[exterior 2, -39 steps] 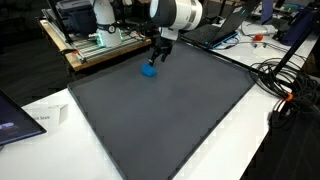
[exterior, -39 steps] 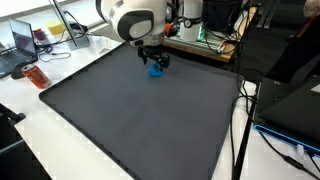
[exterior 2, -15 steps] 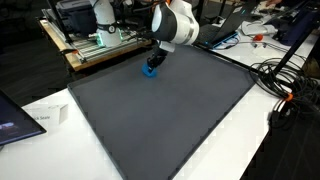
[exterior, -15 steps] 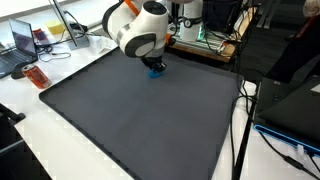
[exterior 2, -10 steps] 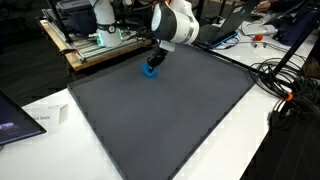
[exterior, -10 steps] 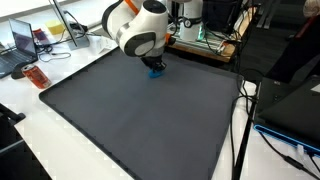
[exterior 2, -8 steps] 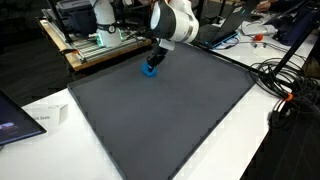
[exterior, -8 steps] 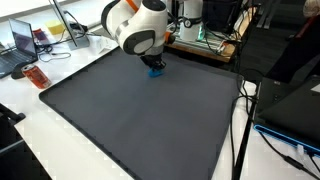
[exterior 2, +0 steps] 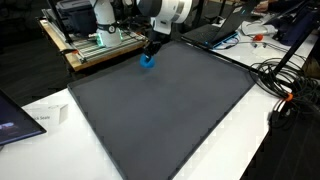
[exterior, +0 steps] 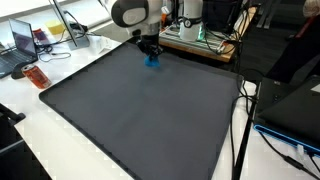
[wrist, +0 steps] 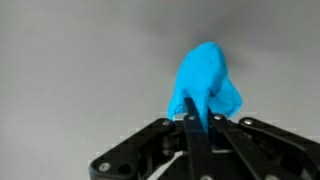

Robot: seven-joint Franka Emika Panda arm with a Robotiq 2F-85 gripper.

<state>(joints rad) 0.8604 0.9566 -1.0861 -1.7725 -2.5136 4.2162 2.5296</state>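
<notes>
A small bright blue lumpy object (wrist: 205, 78) hangs from my gripper (wrist: 196, 108), whose two black fingers are pinched together on its lower part in the wrist view. In both exterior views the blue object (exterior: 153, 61) (exterior 2: 147, 61) is lifted a little above the far part of the dark grey mat (exterior: 140, 120) (exterior 2: 160, 110). The gripper (exterior: 151, 53) (exterior 2: 150, 52) points down just above it, under the white arm.
A wooden bench with equipment (exterior: 200, 40) (exterior 2: 95, 40) runs along the mat's far edge. A laptop (exterior: 22, 40) and a red item (exterior: 37, 77) lie on the white table beside the mat. Cables (exterior 2: 285, 90) trail at one side.
The jaws have closed from wide open on the blue object. The arm has shifted toward the mat's far edge.
</notes>
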